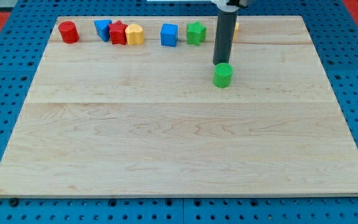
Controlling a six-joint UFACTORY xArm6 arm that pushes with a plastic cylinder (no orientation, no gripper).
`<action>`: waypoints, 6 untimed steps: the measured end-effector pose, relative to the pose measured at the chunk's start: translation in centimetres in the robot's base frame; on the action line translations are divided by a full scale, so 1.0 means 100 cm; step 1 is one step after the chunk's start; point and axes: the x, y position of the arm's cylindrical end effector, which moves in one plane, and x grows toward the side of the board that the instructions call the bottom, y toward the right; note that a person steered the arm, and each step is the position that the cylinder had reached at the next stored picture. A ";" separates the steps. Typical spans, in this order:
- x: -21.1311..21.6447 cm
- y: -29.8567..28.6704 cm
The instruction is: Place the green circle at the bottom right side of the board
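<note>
A single camera looks down at a slant from beyond the view's bottom edge, facing toward the top. It sits far enough off that the whole wooden tabletop (179, 143) fits, with the blue pegboard (5, 74) showing around all sides.

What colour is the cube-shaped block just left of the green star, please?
Blue: the blue cube shows clearly in the camera view.

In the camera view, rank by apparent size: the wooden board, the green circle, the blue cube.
1. Wooden board, by far the largest.
2 and 3. Blue cube and green circle look about alike; the circle sits nearer the view's bottom, so I won't rank them.
</note>
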 end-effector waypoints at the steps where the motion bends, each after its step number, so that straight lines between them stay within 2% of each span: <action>1: 0.033 -0.014; 2: 0.044 -0.056; 4: 0.048 0.026; 6: 0.082 0.044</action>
